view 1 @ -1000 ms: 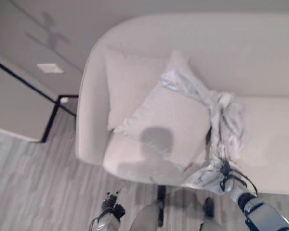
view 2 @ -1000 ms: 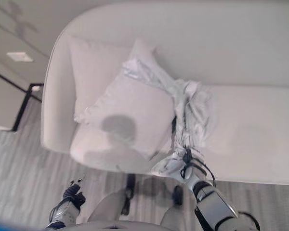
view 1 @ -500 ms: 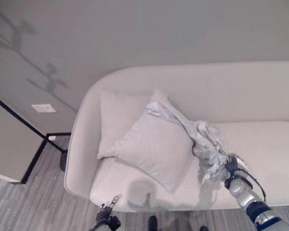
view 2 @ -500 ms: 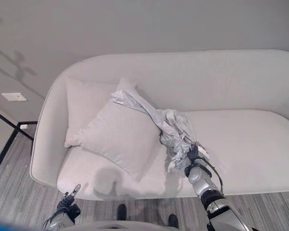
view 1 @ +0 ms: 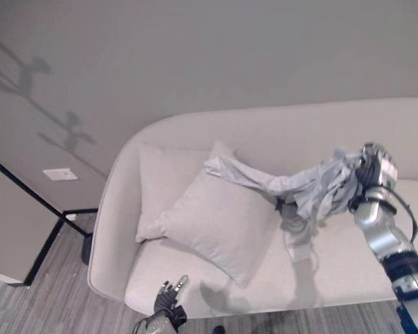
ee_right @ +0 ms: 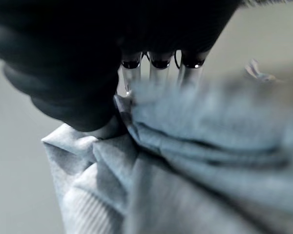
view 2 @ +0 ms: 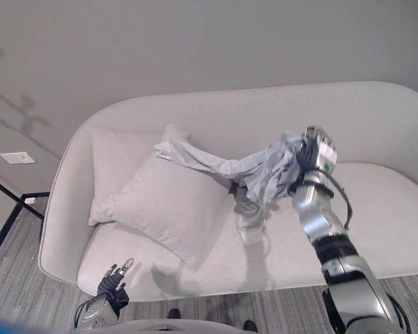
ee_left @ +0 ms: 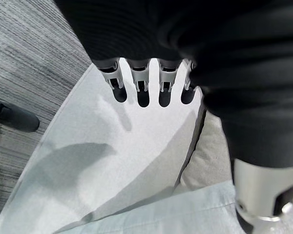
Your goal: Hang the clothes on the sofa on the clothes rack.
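One garment, a pale blue-grey shirt (view 2: pixel 265 170), is bunched in the right hand (view 2: pixel 319 152); in the right wrist view the fingers (ee_right: pixel 158 68) curl into the cloth with the thumb pressed against it, so we log a closed grasp on the shirt. Half a second ago this hand was low over the front of the seat cushion with the shirt heaped beneath it; now we see it raised up level with the backrest of the sofa (view 2: pixel 376 125), arm bent upward. The shirt has lifted with it: most of the fabric hangs free beside the hand, a loose end dangles down toward the seat, and one long end trails across to the top corner of the front pillow (view 2: pixel 171 209), where it rests on the fabric as before. That pillow leans against a second pillow (view 2: pixel 111 167) at the sofa's left arm; neither appears to have moved.

We note the left hand (view 1: pixel 168 299) low by the front edge of the seat, fingers (ee_left: pixel 139 80) straight and holding nothing, over the pale cushion. It sits slightly higher in view than earlier.
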